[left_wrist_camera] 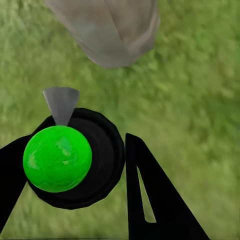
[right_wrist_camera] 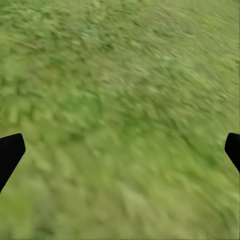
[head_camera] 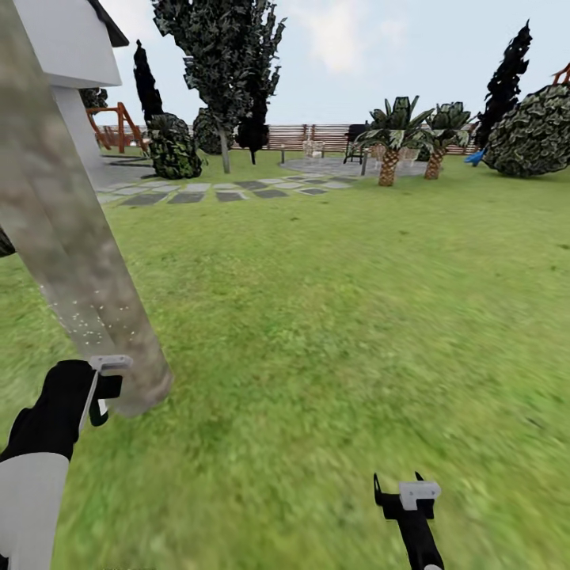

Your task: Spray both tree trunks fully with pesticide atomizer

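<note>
Left gripper (head_camera: 101,388): we find it at the lower left of the head view, its fingers (left_wrist_camera: 150,200) closed around the pesticide atomizer (left_wrist_camera: 70,157), a black body with a bright green round cap and a grey fan-shaped nozzle that faces the trunk's base.

Tree trunk (head_camera: 71,253): a thick, mottled grey-beige column running from the upper left corner down to the grass just beside the left gripper. In the left wrist view its flared base (left_wrist_camera: 112,35) stands directly ahead of the nozzle, apart from it.

Pesticide (head_camera: 87,317): whitish specks dot the lower bark above the gripper.

Right gripper (head_camera: 405,495): low in the frame, right of centre, hanging over bare lawn (head_camera: 332,317); we see its fingers spread wide, with nothing between them.

Surroundings, upper part of the head view: a white building (head_camera: 71,47) behind the trunk at far left; grey stone paving (head_camera: 222,190); two short palms (head_camera: 389,142); dark narrow trees (head_camera: 507,79); a round bush (head_camera: 534,131) at right; a brown slatted fence (head_camera: 305,136) along the back. Nothing lies on the grass between the robot and the paving.
</note>
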Motion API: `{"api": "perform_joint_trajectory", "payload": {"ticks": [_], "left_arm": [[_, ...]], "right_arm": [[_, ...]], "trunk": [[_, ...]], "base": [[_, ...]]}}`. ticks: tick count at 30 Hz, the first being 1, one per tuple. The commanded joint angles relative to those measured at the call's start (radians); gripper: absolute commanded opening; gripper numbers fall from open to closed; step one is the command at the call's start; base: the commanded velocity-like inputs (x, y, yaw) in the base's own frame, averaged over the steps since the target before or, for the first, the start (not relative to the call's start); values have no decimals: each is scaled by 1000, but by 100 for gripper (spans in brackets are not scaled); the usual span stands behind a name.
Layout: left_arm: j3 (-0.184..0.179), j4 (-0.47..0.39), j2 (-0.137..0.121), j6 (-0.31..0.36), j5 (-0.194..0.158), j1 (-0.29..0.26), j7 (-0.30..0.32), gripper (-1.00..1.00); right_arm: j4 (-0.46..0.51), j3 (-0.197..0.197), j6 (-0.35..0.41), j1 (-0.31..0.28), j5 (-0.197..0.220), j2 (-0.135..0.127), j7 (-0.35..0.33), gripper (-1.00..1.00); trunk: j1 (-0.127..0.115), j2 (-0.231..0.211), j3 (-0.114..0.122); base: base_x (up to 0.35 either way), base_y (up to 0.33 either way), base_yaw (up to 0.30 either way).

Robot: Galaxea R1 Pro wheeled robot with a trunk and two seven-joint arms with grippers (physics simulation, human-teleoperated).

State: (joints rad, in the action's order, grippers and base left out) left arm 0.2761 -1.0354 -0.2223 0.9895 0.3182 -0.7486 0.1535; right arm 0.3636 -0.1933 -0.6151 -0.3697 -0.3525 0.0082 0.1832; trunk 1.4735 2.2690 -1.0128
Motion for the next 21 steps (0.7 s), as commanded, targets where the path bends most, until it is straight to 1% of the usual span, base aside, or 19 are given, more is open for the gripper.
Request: {"api": "perform_joint_trajectory", "payload": {"ticks": [1,7,11,15,17,21], "left_arm": [[1,0,-1,0,1,0,0,-100],[-3,0,-1,0,2,0,-1,-100],[-8,0,4,0,2,0,-28,-100],[-8,0,7,0,1,0,-32,-100],[-7,0,7,0,1,0,-32,-100],[-3,0,6,0,1,0,-32,-100]], "right_arm": [[0,0,0,0,0,0,0,100],[0,0,0,0,0,0,0,100],[0,0,0,0,0,0,0,100],[0,0,0,0,0,0,0,100],[0,0,0,0,1,0,0,100],[0,0,0,0,0,0,0,100]], "trunk": [[0,0,0],[0,0,0],[0,0,0],[0,0,0],[0,0,0],[0,0,0]], "base": [[119,-261,277],[127,-261,277],[141,-260,277],[146,-260,276],[155,-260,123],[171,-251,20]]}}
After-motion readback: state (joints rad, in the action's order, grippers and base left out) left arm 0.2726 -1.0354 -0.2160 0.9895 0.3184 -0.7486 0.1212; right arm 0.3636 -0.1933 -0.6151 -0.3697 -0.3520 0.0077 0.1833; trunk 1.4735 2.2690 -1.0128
